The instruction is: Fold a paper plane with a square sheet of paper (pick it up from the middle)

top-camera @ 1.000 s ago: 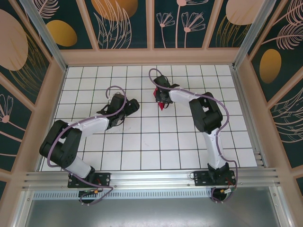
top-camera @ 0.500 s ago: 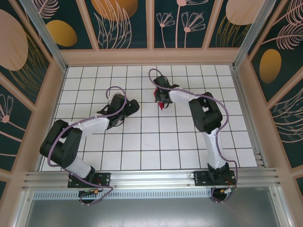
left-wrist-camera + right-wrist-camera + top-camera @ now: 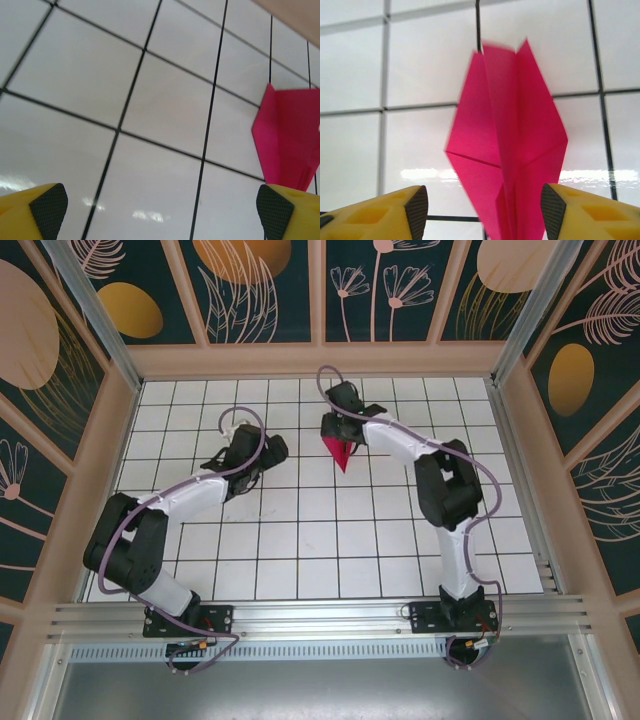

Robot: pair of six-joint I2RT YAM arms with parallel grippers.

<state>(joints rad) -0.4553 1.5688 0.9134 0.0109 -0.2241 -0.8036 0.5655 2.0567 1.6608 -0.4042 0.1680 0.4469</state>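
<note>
The white grid-tiled table [image 3: 300, 560] takes up most of the cell. The two arms reach over its far half, the left arm [image 3: 190, 502] angled in from the left and the right arm [image 3: 440, 490] bent over toward the middle. The left gripper [image 3: 160, 215] hangs low over bare tiles with its jaws spread wide and nothing between them. The right gripper [image 3: 485, 215] also has its jaws well apart and is not clamped on anything. Tile shows between its left pad [image 3: 417, 210] and the paper, while the other pad shows right at the paper's edge, and contact there cannot be told. The paper plane [image 3: 512, 130] sits on the table near those pads, under the right wrist near the middle of the table's far half, with its nose toward the arm bases in the top view. From the left wrist view it lies well off to the right. Whether it lies flat or partly stands on its folds cannot be told. It looks feather-light and thin, so a brush from a finger or a quick move would probably send it sliding over the glossy tiles. It is likely stiff only along the stacked layers and floppy out at the single-ply wing edges. The soundest hold is probably across the raised centre fold [image 3: 502, 110], mid-length, where the layers bunch and the pads can pinch without flattening a wing. The triangular flap [image 3: 475, 175] low on one side would crumple or unfold if pinched alone.
</note>
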